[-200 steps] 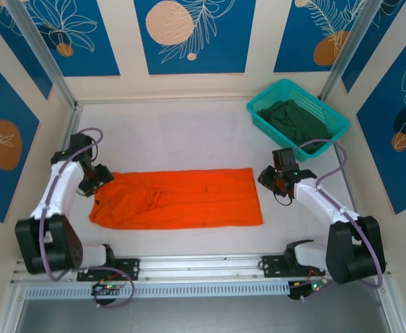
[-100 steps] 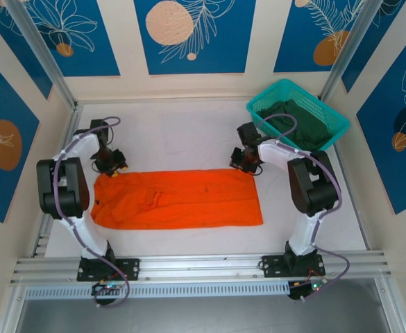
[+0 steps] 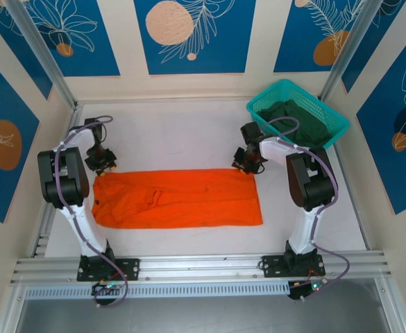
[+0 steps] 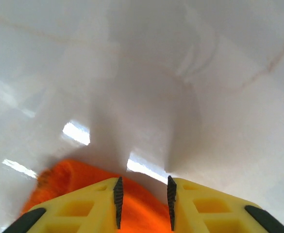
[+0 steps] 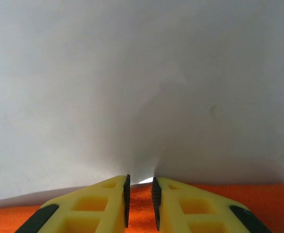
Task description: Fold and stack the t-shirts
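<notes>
Across the middle of the white worktop (image 3: pixel 182 132), spread flat as a long band running left to right: orange t-shirt (image 3: pixel 178 199), lightly creased left of its middle; at its far left corner, left fingers (image 3: pixel 100 165), pointed down at the cloth edge; at its far right corner, right fingers (image 3: pixel 243 165), likewise down at the edge. At the far right of the worktop, teal basket (image 3: pixel 272 132), with dark green t-shirt (image 3: pixel 296 119) bunched inside, well apart from the orange one.

From the left wrist: 2 yellow fingers with dark ribbed pads (image 4: pixel 117 196), a modest gap between them; orange cloth (image 4: pixel 66 179) bulging up in that gap and out to the left; bare glossy worktop beyond the tips; pinched or merely straddled, cannot tell.

From the right wrist: 2 yellow fingers (image 5: pixel 126 199) set nearly together, with a thin strip of orange cloth (image 5: pixel 277 194) showing in the narrow slot between the pads; open a little over the shirt's far edge; that edge running left and right level with the tips; plain white worktop past it.
</notes>
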`<state>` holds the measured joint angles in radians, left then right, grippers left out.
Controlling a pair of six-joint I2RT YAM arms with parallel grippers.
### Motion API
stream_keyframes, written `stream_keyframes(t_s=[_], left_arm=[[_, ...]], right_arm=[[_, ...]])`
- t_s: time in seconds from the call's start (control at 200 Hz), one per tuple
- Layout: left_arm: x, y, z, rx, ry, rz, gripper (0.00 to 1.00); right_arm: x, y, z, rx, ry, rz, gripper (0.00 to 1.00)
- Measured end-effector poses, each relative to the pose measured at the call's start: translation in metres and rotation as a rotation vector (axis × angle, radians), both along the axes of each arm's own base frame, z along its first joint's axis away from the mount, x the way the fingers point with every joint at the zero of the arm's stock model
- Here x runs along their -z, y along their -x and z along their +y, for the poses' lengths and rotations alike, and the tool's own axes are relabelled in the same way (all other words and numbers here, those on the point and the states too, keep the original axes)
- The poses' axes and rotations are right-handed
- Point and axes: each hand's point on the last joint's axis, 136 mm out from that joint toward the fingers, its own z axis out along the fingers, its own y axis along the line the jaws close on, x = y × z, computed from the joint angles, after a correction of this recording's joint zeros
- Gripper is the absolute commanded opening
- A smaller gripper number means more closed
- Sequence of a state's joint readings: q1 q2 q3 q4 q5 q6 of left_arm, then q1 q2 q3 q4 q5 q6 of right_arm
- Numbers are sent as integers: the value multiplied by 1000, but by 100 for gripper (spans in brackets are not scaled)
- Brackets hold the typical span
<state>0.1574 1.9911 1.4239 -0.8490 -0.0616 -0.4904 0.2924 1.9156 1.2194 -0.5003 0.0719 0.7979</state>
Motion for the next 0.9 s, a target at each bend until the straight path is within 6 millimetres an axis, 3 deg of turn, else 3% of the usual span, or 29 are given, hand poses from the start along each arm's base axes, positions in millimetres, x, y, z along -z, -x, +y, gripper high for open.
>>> stream_keyframes(t_s=[0.305, 0.495, 0.59, 0.67, 0.795, 0.9], left_arm=[[-26, -24, 11, -4, -48, -62, 49], [-60, -19, -11, 31, -36, -140, 54], [-76, -4, -42, 80, -8, -182, 57], [-74, 18, -74, 133, 32, -178, 60], [-46, 61, -111, 184, 95, -92, 61], [-16, 93, -117, 162, 119, 2, 61]], right_arm=[[-5, -2, 0, 23, -21, -5, 39], [-23, 7, 1, 15, -33, -47, 45], [-41, 16, 4, 0, -46, -92, 48], [-50, 27, 10, -24, -57, -121, 49], [-46, 51, 24, -80, -71, -99, 49], [-34, 73, 35, -128, -65, -47, 49]])
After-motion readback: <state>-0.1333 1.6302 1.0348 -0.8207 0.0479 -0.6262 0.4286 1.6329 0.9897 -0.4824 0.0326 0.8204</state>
